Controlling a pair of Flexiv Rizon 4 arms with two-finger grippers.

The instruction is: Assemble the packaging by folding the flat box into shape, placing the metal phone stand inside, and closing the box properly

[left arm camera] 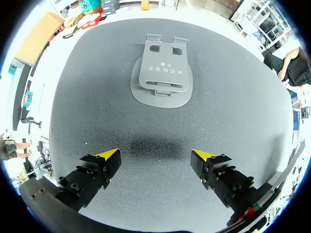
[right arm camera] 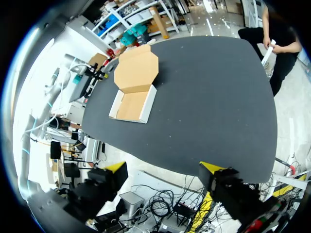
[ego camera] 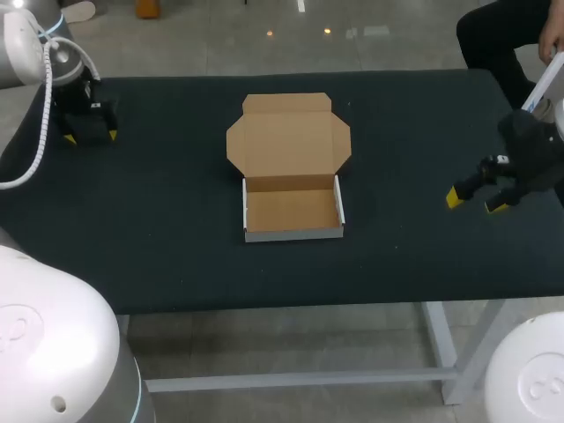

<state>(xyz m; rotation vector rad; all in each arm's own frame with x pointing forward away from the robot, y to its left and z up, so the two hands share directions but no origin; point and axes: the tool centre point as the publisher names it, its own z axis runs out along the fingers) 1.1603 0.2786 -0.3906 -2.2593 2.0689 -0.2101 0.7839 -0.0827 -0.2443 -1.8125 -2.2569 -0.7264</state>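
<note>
One dark table [ego camera: 159, 247] with bare mat all round. One box [ego camera: 291, 167] lies well to the left of the right pincer [ego camera: 476, 197], tray formed, open lid lying flat and pointing at the far edge. One stand [left arm camera: 163, 73] lies flat ahead of the left pincer [left arm camera: 160, 158]. Both pincers gape, holding nothing

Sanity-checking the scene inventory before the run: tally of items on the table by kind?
Cardboard box: 1
Metal phone stand: 1
Total: 2
</note>
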